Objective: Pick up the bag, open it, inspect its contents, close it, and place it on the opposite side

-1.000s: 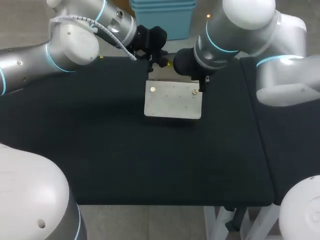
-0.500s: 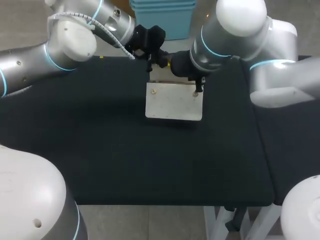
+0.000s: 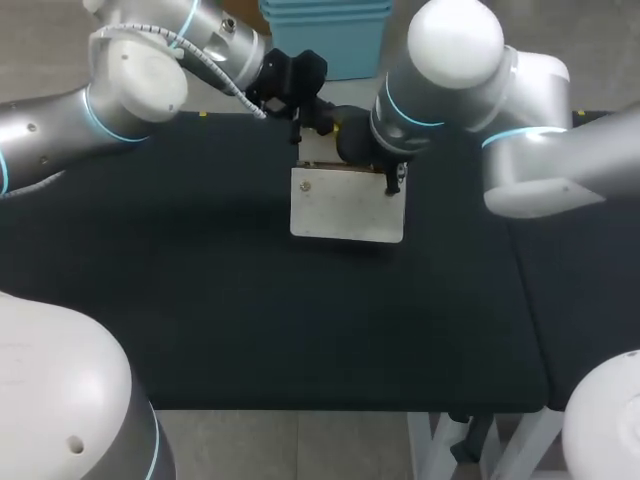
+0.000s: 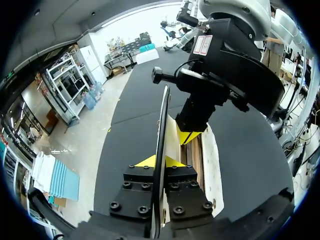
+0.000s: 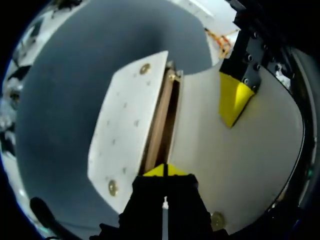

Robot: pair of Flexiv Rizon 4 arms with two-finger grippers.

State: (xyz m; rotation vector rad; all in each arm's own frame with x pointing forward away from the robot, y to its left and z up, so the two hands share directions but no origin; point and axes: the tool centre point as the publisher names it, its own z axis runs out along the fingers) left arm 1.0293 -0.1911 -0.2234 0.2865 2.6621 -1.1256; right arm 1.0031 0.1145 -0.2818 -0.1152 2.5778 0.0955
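Lying in the upper middle of the head view on the matte black table [image 3: 250, 320]: a flat, pale bag [image 3: 347, 212] of smooth, stiff sheet, rectangular, set with small round brass studs [image 5: 145, 68] near the corners. Stretched with the long axis left to right across the frame, mouth toward the upper edge, closed bottom toward the lower. Parted at the mouth, baring a narrow brown lining [image 5: 161, 122] between the two cream walls. Pinched on one wall by the left claw [image 4: 156, 161], closed tight with the thin edge of the sheet running up between the yellow tips. Gripped on the other wall by the right claw [image 5: 164, 171], likewise clamped down on the sheet's edge, close beside the left one over the mouth.
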